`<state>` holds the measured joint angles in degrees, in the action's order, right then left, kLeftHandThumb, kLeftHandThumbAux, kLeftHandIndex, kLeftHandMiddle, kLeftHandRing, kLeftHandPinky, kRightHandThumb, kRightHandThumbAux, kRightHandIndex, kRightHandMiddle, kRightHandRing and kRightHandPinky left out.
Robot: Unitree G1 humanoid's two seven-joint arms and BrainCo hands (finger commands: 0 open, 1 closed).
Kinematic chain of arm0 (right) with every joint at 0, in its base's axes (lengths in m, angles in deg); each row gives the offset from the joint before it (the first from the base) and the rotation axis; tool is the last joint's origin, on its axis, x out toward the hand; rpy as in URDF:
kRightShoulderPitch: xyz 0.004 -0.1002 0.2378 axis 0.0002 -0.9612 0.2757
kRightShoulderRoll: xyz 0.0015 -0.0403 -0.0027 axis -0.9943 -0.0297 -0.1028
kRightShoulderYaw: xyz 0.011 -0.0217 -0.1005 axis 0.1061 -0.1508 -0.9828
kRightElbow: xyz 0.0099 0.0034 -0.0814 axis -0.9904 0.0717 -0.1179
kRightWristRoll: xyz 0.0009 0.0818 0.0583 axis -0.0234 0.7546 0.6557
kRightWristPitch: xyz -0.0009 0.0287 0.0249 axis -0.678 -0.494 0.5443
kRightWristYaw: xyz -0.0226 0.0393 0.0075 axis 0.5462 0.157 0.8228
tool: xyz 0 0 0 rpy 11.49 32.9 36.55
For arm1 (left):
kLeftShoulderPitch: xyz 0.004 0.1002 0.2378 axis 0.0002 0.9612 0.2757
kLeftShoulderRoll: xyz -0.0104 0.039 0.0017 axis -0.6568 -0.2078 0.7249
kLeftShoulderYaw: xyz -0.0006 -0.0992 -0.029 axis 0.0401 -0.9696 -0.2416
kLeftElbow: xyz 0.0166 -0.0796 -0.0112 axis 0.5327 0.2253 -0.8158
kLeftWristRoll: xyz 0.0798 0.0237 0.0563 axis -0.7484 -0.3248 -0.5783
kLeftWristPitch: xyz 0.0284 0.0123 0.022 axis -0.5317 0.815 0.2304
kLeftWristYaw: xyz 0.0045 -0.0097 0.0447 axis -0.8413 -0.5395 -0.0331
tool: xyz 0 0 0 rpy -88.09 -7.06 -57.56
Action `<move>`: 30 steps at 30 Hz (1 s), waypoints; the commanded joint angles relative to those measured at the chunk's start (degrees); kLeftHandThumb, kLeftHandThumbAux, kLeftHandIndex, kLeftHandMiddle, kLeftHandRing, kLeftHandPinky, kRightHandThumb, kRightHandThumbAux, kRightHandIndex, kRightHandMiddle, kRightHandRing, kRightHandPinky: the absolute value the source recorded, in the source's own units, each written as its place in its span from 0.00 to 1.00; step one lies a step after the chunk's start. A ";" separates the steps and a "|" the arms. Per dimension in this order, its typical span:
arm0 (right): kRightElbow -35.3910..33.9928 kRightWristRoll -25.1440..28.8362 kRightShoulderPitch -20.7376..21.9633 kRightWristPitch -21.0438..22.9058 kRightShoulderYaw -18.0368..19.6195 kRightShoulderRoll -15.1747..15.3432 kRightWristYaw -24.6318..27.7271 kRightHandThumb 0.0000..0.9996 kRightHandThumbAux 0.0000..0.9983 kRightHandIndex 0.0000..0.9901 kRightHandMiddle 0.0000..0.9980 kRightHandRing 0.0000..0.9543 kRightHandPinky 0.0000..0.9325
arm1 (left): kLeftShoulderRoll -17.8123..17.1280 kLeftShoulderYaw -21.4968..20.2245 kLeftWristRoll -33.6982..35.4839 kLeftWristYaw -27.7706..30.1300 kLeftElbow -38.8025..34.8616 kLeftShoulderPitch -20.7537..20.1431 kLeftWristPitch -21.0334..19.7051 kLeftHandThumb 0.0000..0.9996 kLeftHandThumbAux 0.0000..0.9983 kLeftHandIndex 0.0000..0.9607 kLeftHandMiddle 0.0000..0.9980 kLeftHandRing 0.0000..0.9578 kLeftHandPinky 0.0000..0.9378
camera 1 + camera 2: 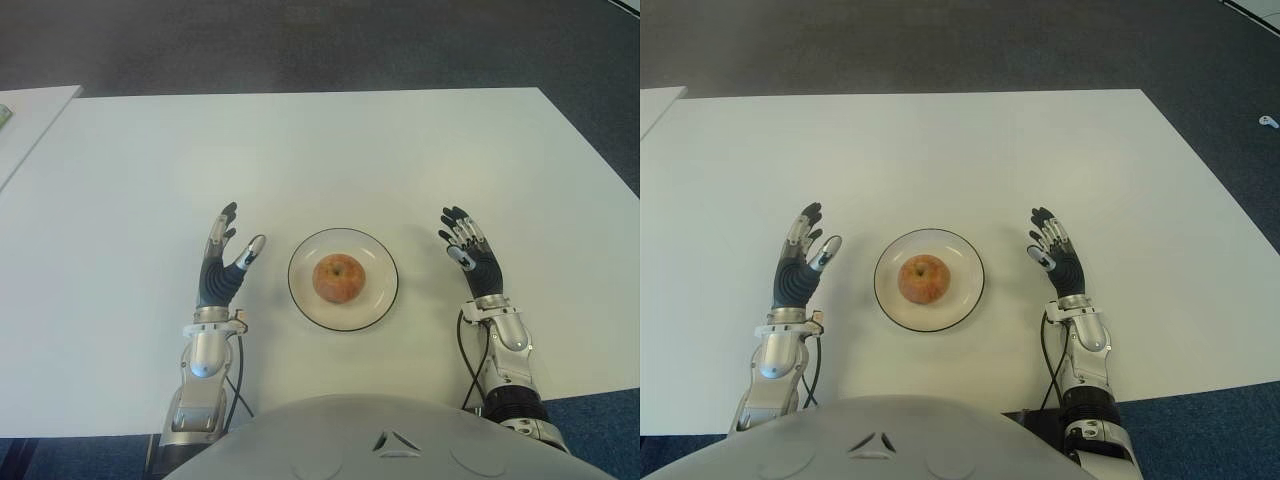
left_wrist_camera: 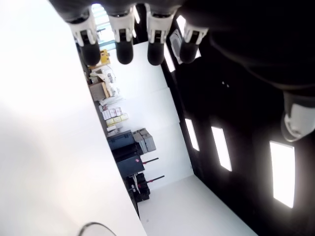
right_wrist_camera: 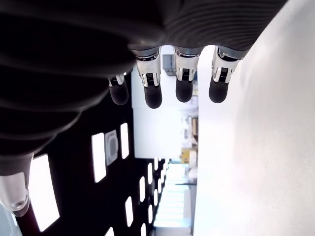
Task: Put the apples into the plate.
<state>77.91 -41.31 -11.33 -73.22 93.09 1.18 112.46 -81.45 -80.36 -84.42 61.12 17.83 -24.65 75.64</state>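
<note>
1. One apple sitting in the middle of the white plate, close to the near edge of the white table, about midway along it.
2. Left hand just left of the plate, fingers straight and spread, holding nothing.
3. Right hand right of the plate, fingers likewise extended, empty.
</note>
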 commanded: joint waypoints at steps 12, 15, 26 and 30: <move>7.62 0.30 -7.10 6.29 -1.85 -5.10 0.49 0.19 0.49 0.06 0.13 0.06 0.01 | 4.32 1.19 5.34 0.40 6.21 4.59 7.62 0.12 0.35 0.12 0.06 0.04 0.09; 7.23 0.78 -7.02 6.51 -1.77 -5.10 0.94 0.20 0.50 0.06 0.13 0.06 0.01 | 5.00 1.35 5.60 0.67 7.06 4.74 8.11 0.12 0.34 0.12 0.05 0.04 0.09; 3.02 2.50 -8.17 4.33 -2.15 -6.41 2.59 0.18 0.52 0.06 0.11 0.06 0.01 | 8.12 3.54 3.85 -0.79 12.72 6.15 13.99 0.10 0.32 0.13 0.08 0.06 0.13; -0.49 2.30 -10.01 5.67 -2.63 -6.35 2.73 0.17 0.52 0.07 0.12 0.06 0.00 | 9.58 4.44 2.56 -1.43 13.52 6.94 12.30 0.08 0.32 0.14 0.08 0.06 0.11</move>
<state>74.49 -40.12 -13.17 -71.84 92.88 -0.17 115.02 -73.01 -77.09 -80.34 60.69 30.09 -18.27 89.08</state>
